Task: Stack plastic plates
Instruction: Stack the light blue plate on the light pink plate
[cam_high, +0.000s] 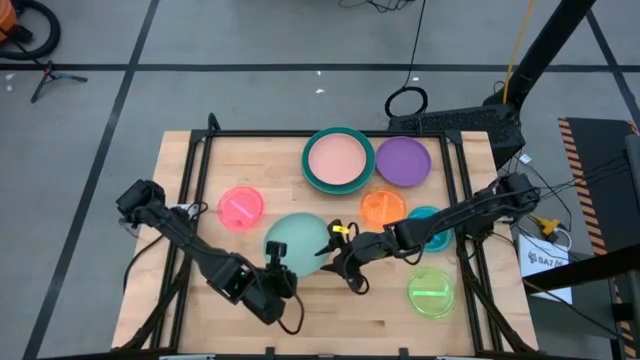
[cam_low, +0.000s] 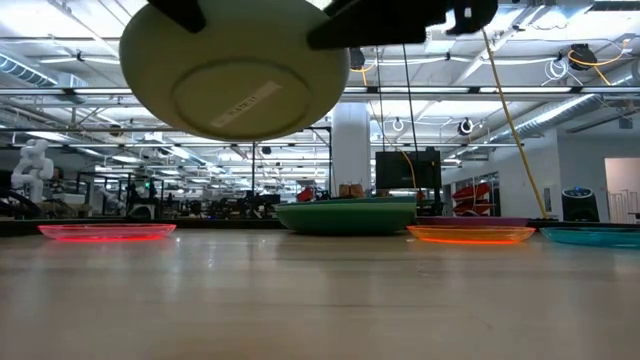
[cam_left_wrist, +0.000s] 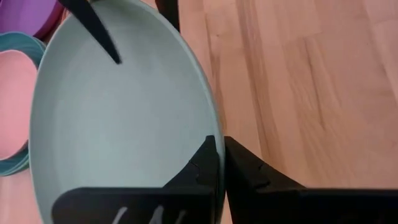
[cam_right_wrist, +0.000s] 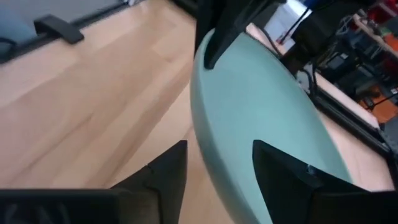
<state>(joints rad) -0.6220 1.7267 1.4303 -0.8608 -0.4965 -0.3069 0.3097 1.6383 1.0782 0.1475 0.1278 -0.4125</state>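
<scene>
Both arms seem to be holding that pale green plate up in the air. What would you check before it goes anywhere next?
1. Left gripper shut on the mint plate rim: ok.
2. Right gripper gripping the opposite rim: not ok; fingers straddle it, open.
3. Plate clear of the table: ok, lifted in the low view.
4. Landing spot, the pink plate inside the dark green plate: ok, nothing on it.
5. Orange plate and hot pink plate clear of the plate's path: ok, they lie flat well below it.
</scene>
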